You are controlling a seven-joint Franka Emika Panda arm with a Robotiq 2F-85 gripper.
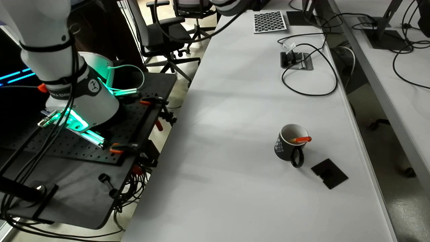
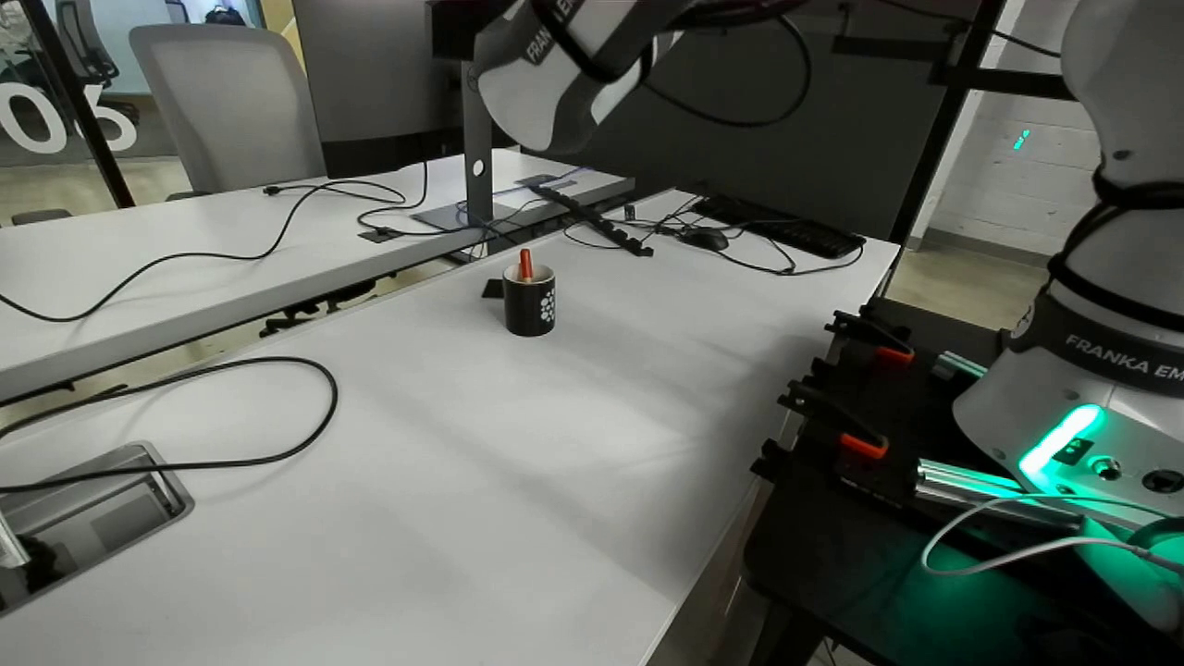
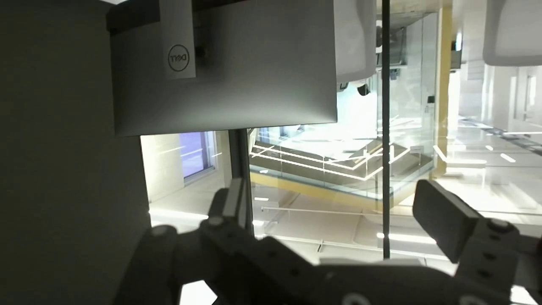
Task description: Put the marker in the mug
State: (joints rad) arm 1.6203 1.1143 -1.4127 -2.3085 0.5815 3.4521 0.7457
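A: Where is the marker [image 1: 300,139] sitting?

B: It is leaning inside the mug [image 1: 287,149]. Its pale end is pointing down in, and its red-orange end is poking out past the top, on the right in an exterior view

A: Why is it leaning like that?

B: I'm guessing it is too thin to be standing by itself, so the mug's side is propping it up

A: Why is the mug standing that way up?

B: It is standing upright on the white table [image 1: 215,161], so I'm thinking it is working as a pen cup. A flat black square [image 1: 331,173] is lying just beside it, near and to the right there, not touching

A: What is the claw [image 3: 332,203] doing?

B: In the wrist view its two fingers [image 3: 442,220] are standing wide apart. It is holding nothing, and I'm seeing nothing touching it. It is facing a grey screen [image 3: 224,72], with no mug showing

A: Why isn't it reaching for the marker?

B: I'm guessing the job is looking done. The arm [image 2: 523,97] is hanging high in both exterior views, maybe so it isn't bumping the mug and spilling the marker
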